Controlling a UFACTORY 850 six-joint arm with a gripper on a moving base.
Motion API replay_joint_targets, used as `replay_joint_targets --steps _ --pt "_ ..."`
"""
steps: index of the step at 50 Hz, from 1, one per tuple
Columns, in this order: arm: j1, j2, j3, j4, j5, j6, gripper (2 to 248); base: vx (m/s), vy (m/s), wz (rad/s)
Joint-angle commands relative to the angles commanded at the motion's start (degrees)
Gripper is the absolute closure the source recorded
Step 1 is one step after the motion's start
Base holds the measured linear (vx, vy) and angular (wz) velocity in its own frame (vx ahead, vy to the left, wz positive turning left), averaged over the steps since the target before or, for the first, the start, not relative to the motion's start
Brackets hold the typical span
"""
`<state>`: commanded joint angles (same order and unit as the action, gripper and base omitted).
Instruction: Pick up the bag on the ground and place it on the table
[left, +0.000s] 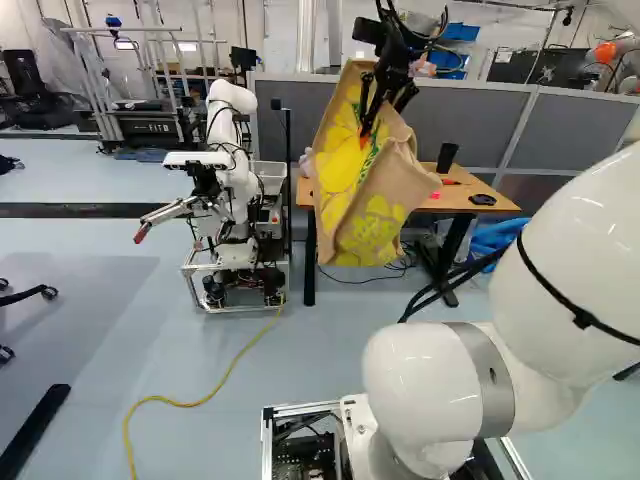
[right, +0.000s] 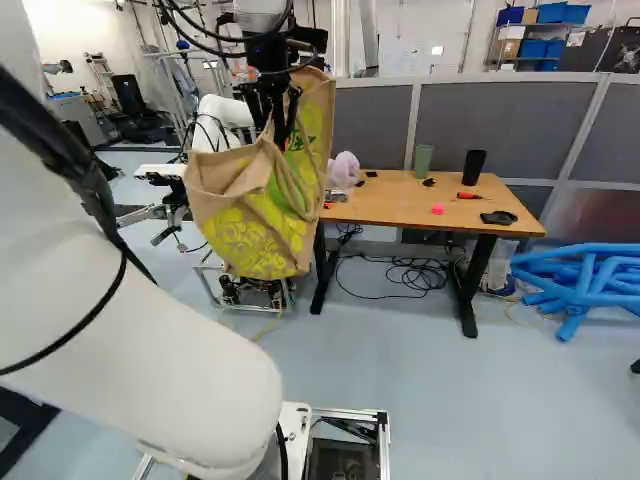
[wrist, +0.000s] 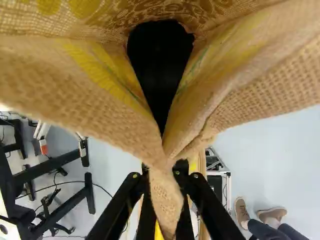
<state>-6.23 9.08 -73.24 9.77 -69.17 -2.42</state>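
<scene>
Wrist view cuts off the pinched bag (wrist: 90, 95).

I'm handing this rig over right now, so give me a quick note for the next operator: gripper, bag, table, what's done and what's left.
Gripper: the gripper is shut on the burlap bag, cloth pinched between its two fingers.
Bag: off the floor, hanging in the air on the near side of the wooden table, by its left end in the right base view.
Table: holds a black cup, a green cup and small items.
Done: bag gripped and lifted.
Left: bring it over the table, lower it, release, probably steering clear of the cups.
</scene>
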Motion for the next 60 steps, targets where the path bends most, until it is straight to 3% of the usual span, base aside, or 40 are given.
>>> replay_joint_targets --steps 15,60 --pt "-0.21 -0.61 -2.38 0.00 -2.26 0.00 217 0.000 0.000 0.000" --pt "-0.22 -0.65 -2.47 0.00 -2.34 0.00 217 0.000 0.000 0.000"
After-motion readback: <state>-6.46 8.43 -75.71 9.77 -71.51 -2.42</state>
